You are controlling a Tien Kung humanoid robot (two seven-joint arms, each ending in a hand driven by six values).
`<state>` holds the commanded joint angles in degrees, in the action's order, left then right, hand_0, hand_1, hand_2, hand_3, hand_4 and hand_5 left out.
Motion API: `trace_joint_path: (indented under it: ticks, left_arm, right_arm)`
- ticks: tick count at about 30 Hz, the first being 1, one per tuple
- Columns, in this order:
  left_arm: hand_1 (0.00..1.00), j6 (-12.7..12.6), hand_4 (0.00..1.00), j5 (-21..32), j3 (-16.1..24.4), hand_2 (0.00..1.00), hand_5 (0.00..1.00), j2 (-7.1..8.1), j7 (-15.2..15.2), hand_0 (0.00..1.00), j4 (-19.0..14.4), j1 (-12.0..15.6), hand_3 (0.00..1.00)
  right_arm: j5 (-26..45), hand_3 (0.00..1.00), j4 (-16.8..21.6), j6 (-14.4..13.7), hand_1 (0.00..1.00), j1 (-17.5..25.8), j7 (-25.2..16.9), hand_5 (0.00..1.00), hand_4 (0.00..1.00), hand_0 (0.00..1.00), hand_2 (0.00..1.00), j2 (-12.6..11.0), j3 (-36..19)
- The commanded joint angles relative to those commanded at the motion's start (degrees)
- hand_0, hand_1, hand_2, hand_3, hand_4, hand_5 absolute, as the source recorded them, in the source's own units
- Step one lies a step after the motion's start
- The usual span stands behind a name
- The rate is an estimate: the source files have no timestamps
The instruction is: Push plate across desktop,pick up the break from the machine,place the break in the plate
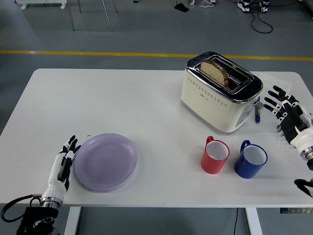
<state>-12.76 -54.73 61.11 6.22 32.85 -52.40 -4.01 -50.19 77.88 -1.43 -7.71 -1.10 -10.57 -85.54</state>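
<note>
A lilac plate (pixel 105 161) lies near the table's front edge, left of centre. My left hand (pixel 66 158) is flat against the plate's left rim, fingers straight and holding nothing. A slice of brown bread (pixel 214 71) stands in the slot of a cream toaster (pixel 219 93) at the back right. My right hand (pixel 285 112) hovers to the right of the toaster with its fingers spread, empty.
A red mug (pixel 215 155) and a blue mug (pixel 251 159) stand side by side in front of the toaster. A small blue object (pixel 257 113) lies between the toaster and my right hand. The white table (pixel 122 103) is bare between plate and mugs.
</note>
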Motion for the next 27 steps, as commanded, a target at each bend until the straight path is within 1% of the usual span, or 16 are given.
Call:
trace_joint_path:
  ticks: [5, 11, 13, 15, 18, 27]
  left_arm:
    - [0.888, 0.3, 0.55, 1.2, -2.6, 0.973, 0.998, 0.51, 0.0, 0.869, 0.1, -1.0, 0.986]
    - [0.886, 0.2, 0.549, 1.7, -3.4, 0.971, 0.998, 0.5, 0.0, 0.867, -0.3, -1.7, 0.983]
    - [0.886, 0.3, 0.547, 2.2, -4.9, 0.971, 0.998, 0.88, 0.0, 0.869, -0.5, -2.4, 0.982]
    - [0.886, 0.3, 0.547, 2.3, -5.1, 0.971, 0.998, 0.92, 0.0, 0.869, -0.5, -2.5, 0.982]
    - [0.888, 0.6, 0.546, 3.6, -6.4, 0.969, 0.998, 0.9, -0.1, 0.868, -0.4, -3.0, 0.978]
    - [0.88, 1.5, 0.546, 4.7, -7.8, 0.961, 0.998, 0.84, 0.0, 0.863, -0.5, -3.5, 0.971]
  right_arm:
    - [-0.1, 0.786, 0.4, 0.0, 0.774, -0.1, 0.0, 0.528, 0.498, 0.845, 0.787, -0.1, -0.4]
    - [-0.1, 0.786, 0.5, 0.1, 0.774, -0.1, 0.2, 0.529, 0.499, 0.845, 0.783, -0.1, -0.5]
    - [-0.1, 0.785, 0.8, 0.3, 0.773, -0.2, 0.2, 0.529, 0.498, 0.844, 0.783, -0.1, -0.7]
    - [-0.1, 0.785, 0.8, 0.3, 0.773, -0.2, 0.2, 0.529, 0.498, 0.844, 0.783, -0.1, -0.7]
    - [-0.2, 0.784, 1.1, 0.4, 0.773, -0.3, 0.3, 0.528, 0.498, 0.843, 0.78, -0.2, -0.9]
    - [-0.2, 0.785, 1.0, 0.6, 0.773, -0.3, 0.4, 0.528, 0.497, 0.843, 0.777, -0.1, -0.5]
